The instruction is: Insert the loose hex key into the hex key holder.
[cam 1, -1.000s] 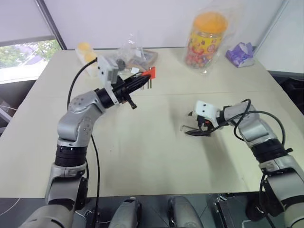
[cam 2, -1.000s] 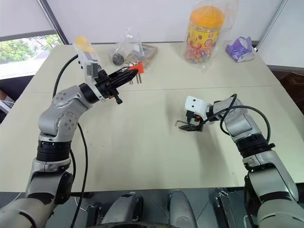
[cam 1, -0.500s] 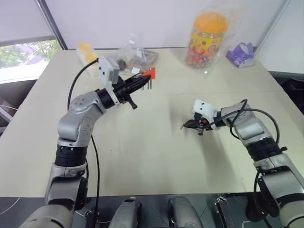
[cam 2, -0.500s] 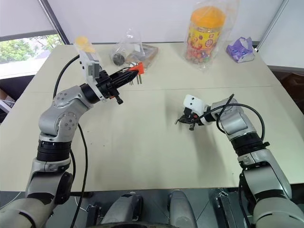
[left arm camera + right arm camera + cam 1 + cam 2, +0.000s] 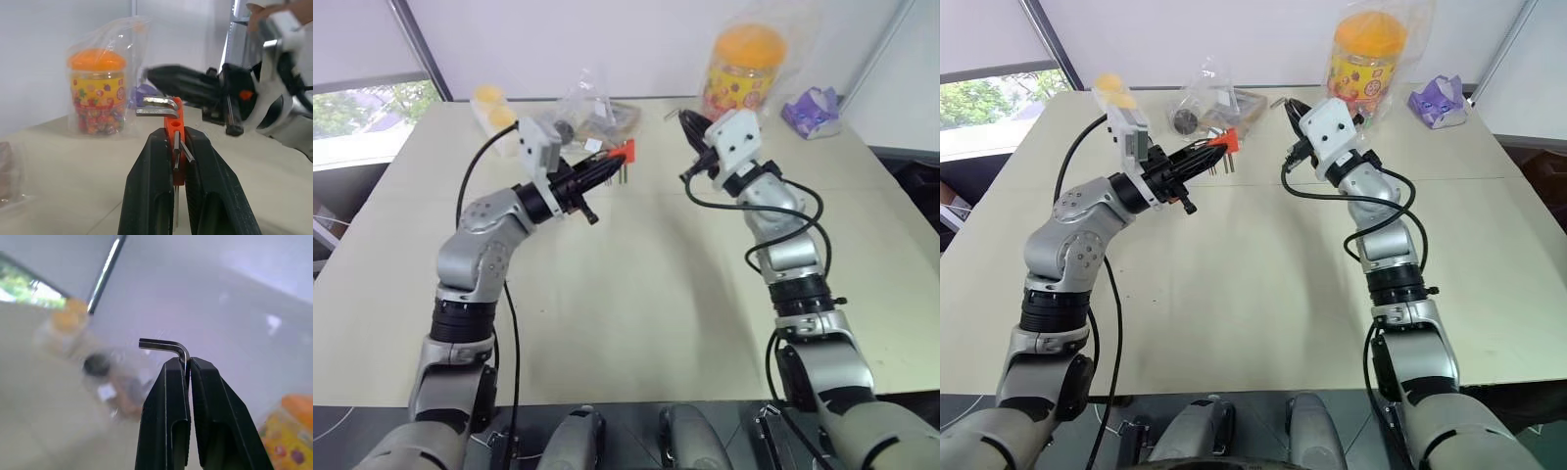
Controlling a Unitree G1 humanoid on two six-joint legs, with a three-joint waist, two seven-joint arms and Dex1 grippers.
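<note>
My left gripper point(image 5: 605, 164) is shut on the hex key holder point(image 5: 621, 151), a small red-orange block held up over the table with short grey keys sticking out of it point(image 5: 155, 106). To its right, at about the same height, my right gripper point(image 5: 1293, 108) is shut on the loose hex key point(image 5: 164, 345). The key's long arm is hidden between the fingers point(image 5: 171, 396), and its short bent end pokes out above the tips. A gap remains between the loose key and the holder.
At the back of the beige table point(image 5: 636, 294) stand a bagged candy jar with an orange lid point(image 5: 742, 73), a purple crumpled wrapper point(image 5: 810, 111), a clear bag of small parts point(image 5: 582, 113) and yellow cups point(image 5: 492, 106).
My right gripper shut on the loose hex key on the table, then rose with it, swinging up and left toward the holder. The left arm stayed still.
</note>
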